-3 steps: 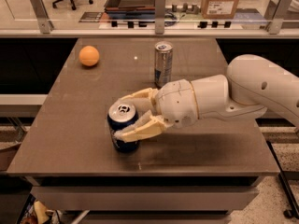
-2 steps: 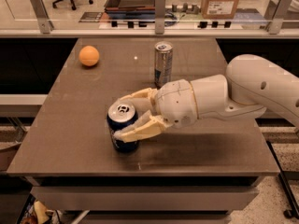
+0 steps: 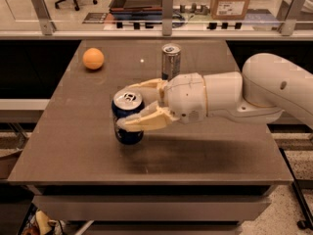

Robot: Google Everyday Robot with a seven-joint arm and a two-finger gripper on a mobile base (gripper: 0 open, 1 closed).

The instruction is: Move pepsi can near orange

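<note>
Pepsi can [image 3: 127, 103] upright, silver top up | hand [image 3: 124, 106] clamped round it | orange [image 3: 93, 58] well apart

arm [image 3: 254, 89]: horizontal | gripper [image 3: 126, 106]: on pepsi can [image 3: 128, 136], fingers [image 3: 146, 121] clasping its sides

Gripper [image 3: 126, 107] clasps pepsi can [image 3: 128, 131] at near centre. Tabletop [image 3: 73, 146] toward orange [image 3: 93, 58], far left, lies open. Slim can [image 3: 170, 60] stands just behind the gripper.

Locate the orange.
Camera view: orange sits at the table's far-left corner, left of the silver can; the gripper grips the pepsi can nearer the front.
</note>
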